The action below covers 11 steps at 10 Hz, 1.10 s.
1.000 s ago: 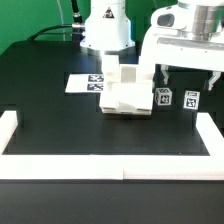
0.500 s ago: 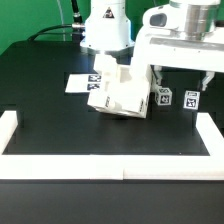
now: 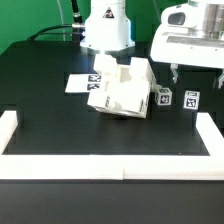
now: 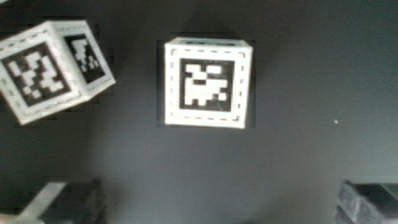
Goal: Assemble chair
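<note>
Since half a second earlier the gripper [image 3: 198, 72] had slid toward the exterior view's right, off the chair [image 3: 122, 88], which kept its skewed pose on the table [image 3: 40, 110].

That joined body, seat with frame, sat mid-table behind the front rail [image 3: 110, 166]. One corner reached the marker board [image 3: 78, 83]; whether they touched I could not tell. Just beside the chair, on the exterior view's right, stood the near leg [image 3: 165, 98] and the far leg [image 3: 190, 99], apart from each other, with the gripper hovering above them. Its fingers [image 4: 68, 200] were spread wide and gripped nothing.

The step looked like picking up a leg. Done well, it would mean centring on one leg only, squaring the jaws to its flat sides, and descending straight so the neighbour and the chair went unbumped. The wrist view suggested this was nearly set. One leg [image 4: 208, 83] lay almost square ahead of the open fingers, while the other [image 4: 54, 70] sat skewed off to one side.

Every part carried square black-and-white tags, as did the marker board. No brand, word or number was legible.
</note>
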Each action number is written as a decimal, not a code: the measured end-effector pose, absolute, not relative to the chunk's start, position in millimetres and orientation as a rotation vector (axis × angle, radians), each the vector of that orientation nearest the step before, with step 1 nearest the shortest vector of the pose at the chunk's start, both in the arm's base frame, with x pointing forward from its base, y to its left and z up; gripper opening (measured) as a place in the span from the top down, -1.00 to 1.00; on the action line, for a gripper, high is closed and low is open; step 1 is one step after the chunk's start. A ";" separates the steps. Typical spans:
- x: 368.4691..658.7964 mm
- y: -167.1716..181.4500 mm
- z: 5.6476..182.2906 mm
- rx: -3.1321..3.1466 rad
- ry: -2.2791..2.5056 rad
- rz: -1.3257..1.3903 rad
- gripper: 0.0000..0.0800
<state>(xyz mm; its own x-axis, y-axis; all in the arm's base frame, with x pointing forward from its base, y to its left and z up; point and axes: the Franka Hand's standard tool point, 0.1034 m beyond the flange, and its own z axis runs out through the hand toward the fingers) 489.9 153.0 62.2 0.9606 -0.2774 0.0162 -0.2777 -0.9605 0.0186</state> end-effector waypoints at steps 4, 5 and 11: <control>498.3 127.9 108.8 3.144 -0.393 0.031 -0.62; 497.2 129.2 105.6 3.142 -0.385 0.023 -0.62; 492.1 92.1 125.4 3.164 -0.317 0.009 -0.62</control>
<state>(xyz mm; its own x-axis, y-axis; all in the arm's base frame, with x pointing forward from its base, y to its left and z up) 492.1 92.1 125.4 0.9802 -0.1982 0.0019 -0.1980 -0.9794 -0.0390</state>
